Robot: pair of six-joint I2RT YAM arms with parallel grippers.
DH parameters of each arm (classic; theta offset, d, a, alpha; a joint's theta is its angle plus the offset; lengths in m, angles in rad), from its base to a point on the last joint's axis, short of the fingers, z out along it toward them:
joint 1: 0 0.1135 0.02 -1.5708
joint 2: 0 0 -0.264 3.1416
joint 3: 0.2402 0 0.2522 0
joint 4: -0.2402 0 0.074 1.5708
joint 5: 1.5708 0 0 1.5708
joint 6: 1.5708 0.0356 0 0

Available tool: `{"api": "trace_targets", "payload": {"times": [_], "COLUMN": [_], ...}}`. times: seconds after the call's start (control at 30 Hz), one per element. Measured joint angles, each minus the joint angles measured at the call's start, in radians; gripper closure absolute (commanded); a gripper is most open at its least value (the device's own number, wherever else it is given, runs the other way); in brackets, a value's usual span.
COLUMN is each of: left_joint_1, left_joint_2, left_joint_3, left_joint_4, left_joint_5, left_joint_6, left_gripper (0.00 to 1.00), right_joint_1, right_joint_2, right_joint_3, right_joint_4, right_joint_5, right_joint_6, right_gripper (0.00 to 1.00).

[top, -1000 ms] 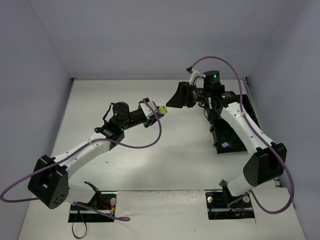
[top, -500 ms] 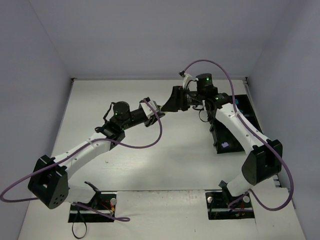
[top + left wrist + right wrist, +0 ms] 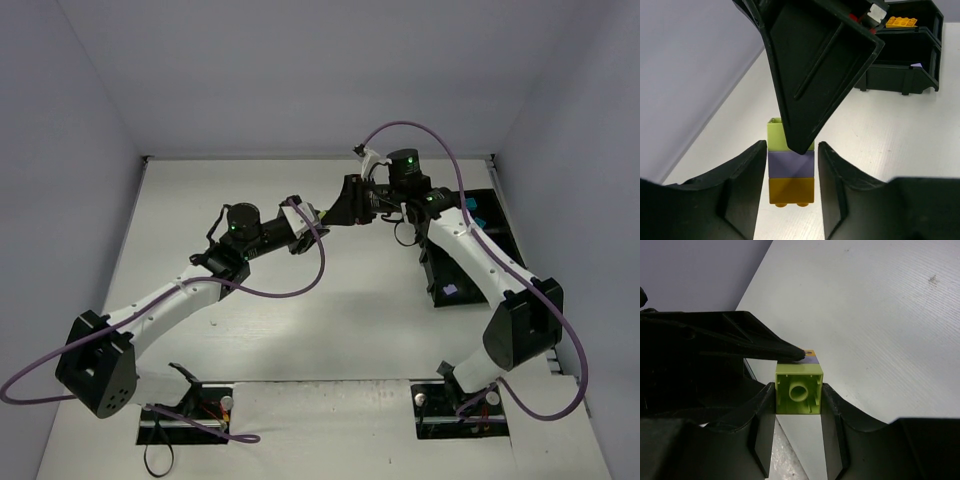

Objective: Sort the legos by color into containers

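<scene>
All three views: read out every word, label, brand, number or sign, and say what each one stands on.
No readable text in any view.
The brick stack of lime, lavender and orange is plain, with no print on any face that shows.
The black bins carry no label or number on the walls in view.

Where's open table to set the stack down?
Bare table far-left beyond the left arm, and near-centre between it and the right arm. Crowded: where left gripper and right gripper meet on the brick stack, and the right edge by the containers.
</scene>
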Motion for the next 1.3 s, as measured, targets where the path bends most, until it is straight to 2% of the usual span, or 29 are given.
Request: {"api": "trace_targets", "payload": {"times": [0.1, 0.37, 0.67, 0.83, 0.87, 1.17, 1.3], "left_joint_1": [-0.003, -0.004, -0.004, -0.005, -0.005, -0.009, 0.0], "left_joint_2": [-0.004, -0.006, -0.003, 0.013, 0.014, 0.014, 0.015], "left_joint_3": [-0.001, -0.015, -0.018, -0.017, -0.017, -0.037, -0.086], "left_joint_4": [-0.015, -0.047, -0.046, -0.04, -0.037, -0.001, -0.002], "left_joint_5": [-0.006, -0.033, -0.042, -0.04, -0.039, -0.048, -0.07], "left_joint_6": [0.01, 0.038, 0.049, 0.049, 0.048, 0.05, 0.051], "left_gripper": [0.51, 0.51, 0.66, 0.96, 1.0, 1.0, 1.0], "right_joint_1": [0.001, 0.001, 0.001, -0.002, -0.002, -0.031, -0.129], "right_joint_2": [0.0, 0.0, -0.001, -0.002, -0.002, -0.002, -0.004], "right_joint_3": [0.0, 0.0, -0.023, -0.032, -0.032, -0.032, -0.032], "right_joint_4": [0.0, 0.0, 0.008, 0.014, 0.014, 0.006, -0.003], "right_joint_5": [0.002, 0.003, 0.003, 0.008, 0.01, -0.017, -0.03], "right_joint_6": [-0.001, 0.0, 0.001, 0.0, -0.001, -0.004, -0.025], "right_gripper": [1.0, 1.0, 1.0, 1.0, 1.0, 0.99, 0.96]}}
